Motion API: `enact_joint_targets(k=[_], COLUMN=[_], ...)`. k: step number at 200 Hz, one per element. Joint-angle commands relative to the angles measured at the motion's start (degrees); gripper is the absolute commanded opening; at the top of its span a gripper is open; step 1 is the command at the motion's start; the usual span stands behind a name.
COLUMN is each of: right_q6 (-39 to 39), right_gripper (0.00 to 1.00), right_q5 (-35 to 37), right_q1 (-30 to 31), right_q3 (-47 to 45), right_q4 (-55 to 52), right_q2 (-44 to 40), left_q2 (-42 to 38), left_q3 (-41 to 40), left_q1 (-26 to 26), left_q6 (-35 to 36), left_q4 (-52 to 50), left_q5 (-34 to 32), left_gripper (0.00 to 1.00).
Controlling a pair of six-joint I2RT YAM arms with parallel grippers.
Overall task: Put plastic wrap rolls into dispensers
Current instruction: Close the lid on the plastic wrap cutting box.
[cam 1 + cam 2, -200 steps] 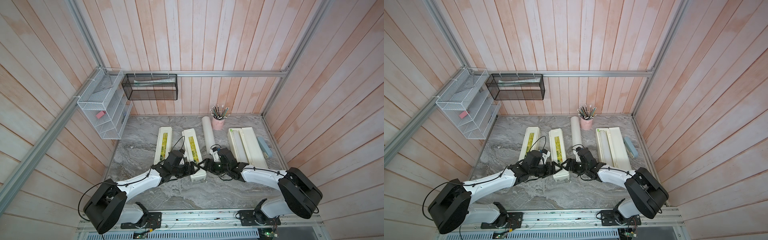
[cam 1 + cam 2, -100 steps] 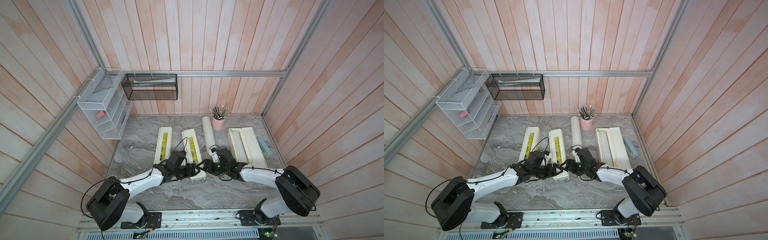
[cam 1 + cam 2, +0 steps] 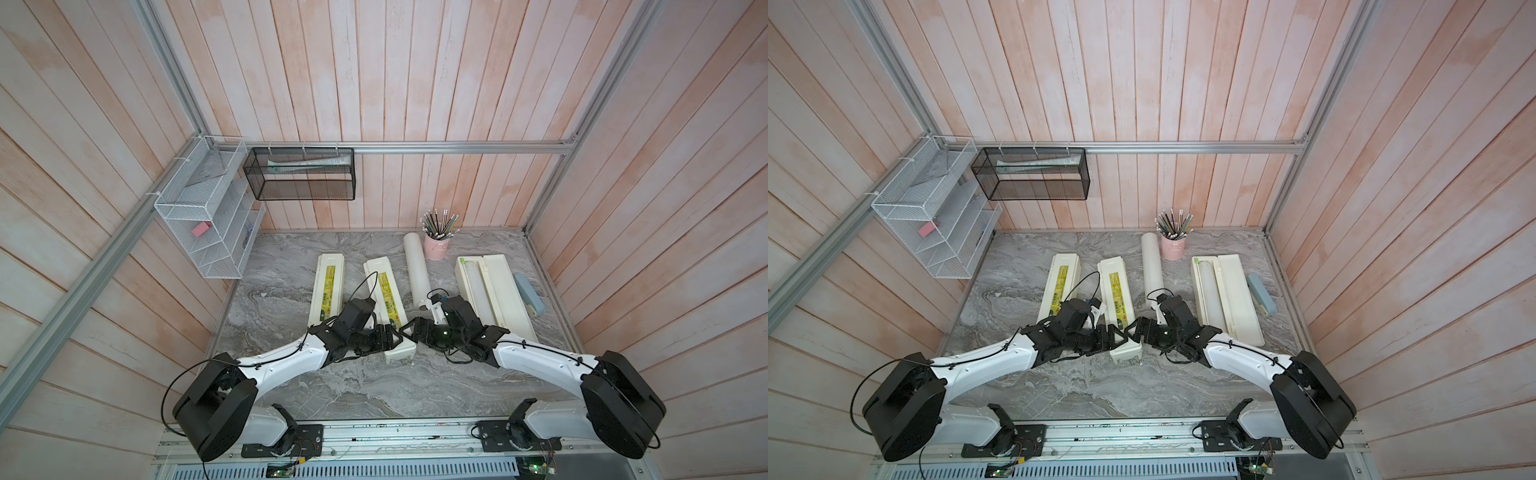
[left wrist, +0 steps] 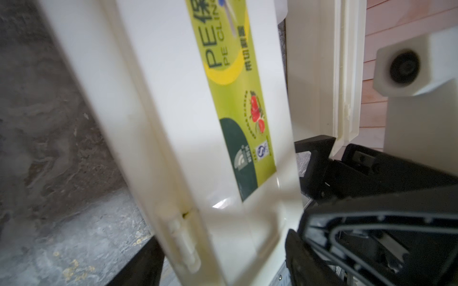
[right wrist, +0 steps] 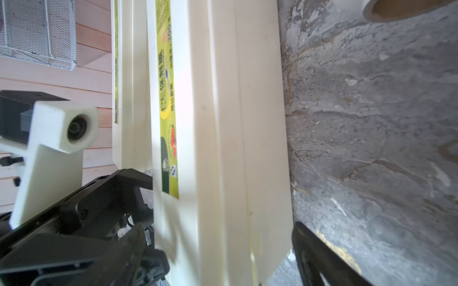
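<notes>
**Both claws on the middle box, one roll lying loose**

Standing by the rig rn. Three long cream boxes lie lengthwise on the grey marble surface (image 3: 291,332). The left box (image 3: 329,282) and the middle box (image 3: 384,291) have their lids down, yellow-green label strips facing up. The open box (image 3: 503,286) is over on the right w/ its lid flipped out flat, and a pale roll (image 3: 473,286) is lying in its tray.

A fatter white loose roll (image 3: 417,274) lies on the surface between the middle box and the open box. Its far end is just beside the pink pencil cup (image 3: 436,251). Its brown cardboard end shows in the right wrist cam (image 5: 409,10).

Both arms meet at the near end of the middle box, one from each side.
- Left claw (image 3: 394,338): a finger on each long side of the box, right up against both edges in its wrist cam, so afaict it's pinching the middle box.
- Right claw (image 3: 409,331): spread wide and straddling the same end, w/ a sliver of gap beside its fingers, so it's gripping nothing.

Both wrist pics are a bit smeary tho.

Other stuff: a grey-blue stapler (image 3: 528,293) just beside the open box's lid, a white wire rack (image 3: 203,232) on the left wall, and a black mesh basket (image 3: 303,183) on the back wall.
</notes>
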Motion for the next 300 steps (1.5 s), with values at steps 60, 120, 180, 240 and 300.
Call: enact_joint_targets(k=[60, 120, 180, 240, 300], right_q6=[0.57, 0.62, 0.41, -0.51, -0.53], right_gripper=[0.91, 0.86, 0.82, 0.76, 0.73], right_q5=[-2.91, -4.79, -8.31, -10.4, -10.93], right_q1=[-1.2, -1.64, -1.82, -1.82, -1.65], right_q3=[-2.64, -2.64, -2.84, -2.5, -3.11], right_q4=[3.47, 4.86, 8.51, 9.12, 9.08], right_q2=[2.2, 4.72, 6.94, 9.41, 11.13], left_q2=[1.49, 2.18, 3.99, 5.96, 6.62], left_q3=[0.97, 1.19, 1.91, 1.92, 0.18], left_q1=[-0.47, -0.83, -1.11, -1.2, -1.36], left_q6=[1.51, 2.9, 4.1, 5.21, 4.3], left_q4=[2.27, 1.49, 1.51, 1.76, 2.02], left_q5=[-1.07, -0.93, 0.15, 0.91, 1.27], left_gripper=[0.77, 0.75, 0.72, 0.68, 0.68])
